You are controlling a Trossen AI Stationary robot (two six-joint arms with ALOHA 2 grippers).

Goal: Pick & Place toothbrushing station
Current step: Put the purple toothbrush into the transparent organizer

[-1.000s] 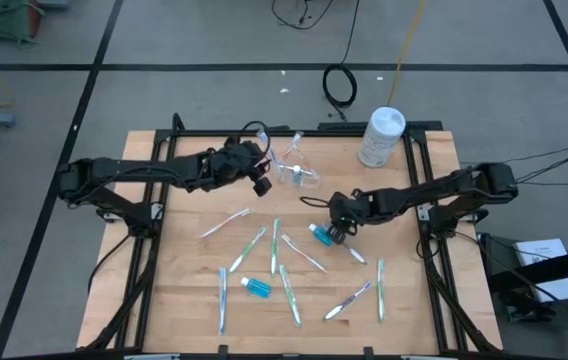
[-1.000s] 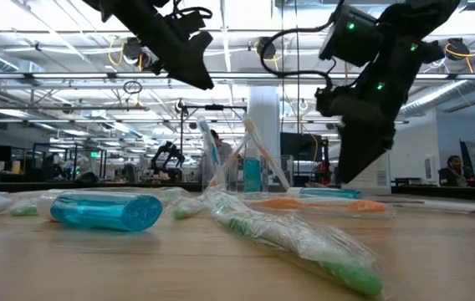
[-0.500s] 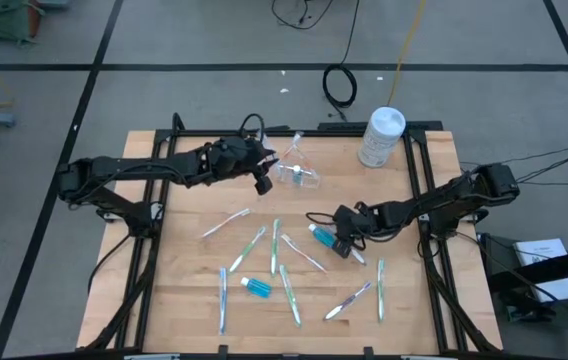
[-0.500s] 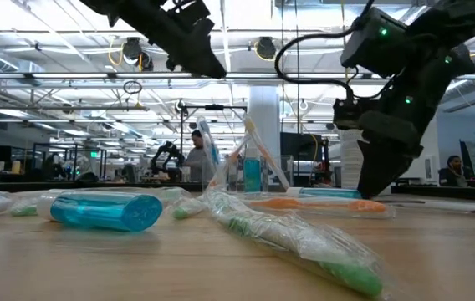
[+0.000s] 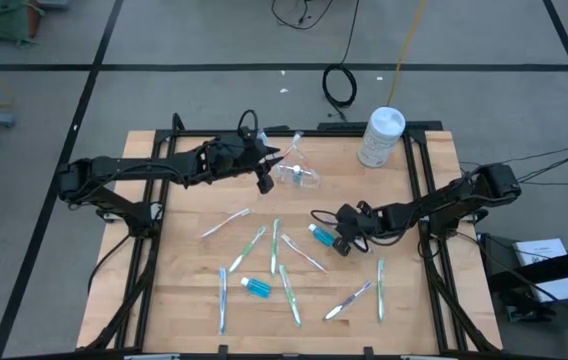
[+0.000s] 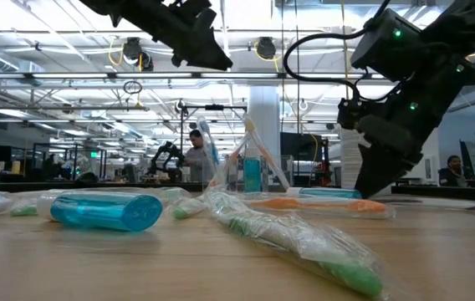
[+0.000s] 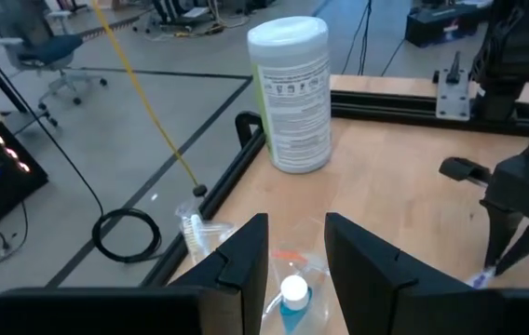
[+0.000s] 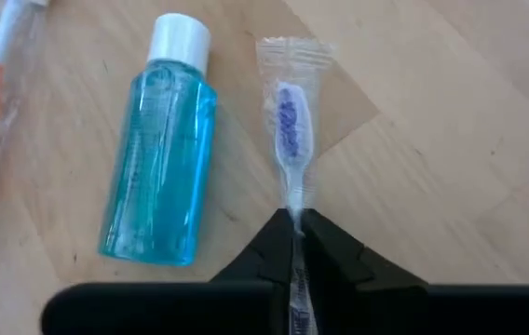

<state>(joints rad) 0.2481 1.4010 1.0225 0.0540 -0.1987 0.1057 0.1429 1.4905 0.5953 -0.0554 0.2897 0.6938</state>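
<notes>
A clear cup [image 5: 297, 173] stands at the table's far middle, with two toothbrushes [image 5: 294, 146] and a white-capped blue tube [image 7: 293, 290] in it. My left gripper [image 7: 297, 249] hovers open just above and to the left of the cup, touching nothing. Several wrapped toothbrushes [image 5: 276, 245] lie flat on the wood. My right gripper [image 8: 296, 221] is down at the table, shut on a wrapped toothbrush with purple bristles [image 8: 290, 116]. A blue tube [image 8: 160, 140] lies on its side right beside that toothbrush. A second tube [image 5: 256, 288] lies nearer the front. My right gripper pinches the wrapped toothbrush at its neck [image 8: 294, 197], just behind the bristle head, between its two fingertips. The fingers slant down from the table's right side and lie along the toothbrush. The head lies flat on the wood ahead of the fingers; the handle is hidden under the gripper.
A tall white canister [image 5: 381, 136] stands at the far right corner. More toothbrushes lie at the near right [image 5: 380, 275], near left [image 5: 222, 298] and left of centre [image 5: 226, 222]. Black frame rails [image 5: 429, 270] run along the table's sides.
My right gripper has sunk to the table, shifting a little toward the near edge beside the blue tube, and has shut on the toothbrush's neck. My left gripper has stayed over the cup and tipped its fingers up somewhat.
</notes>
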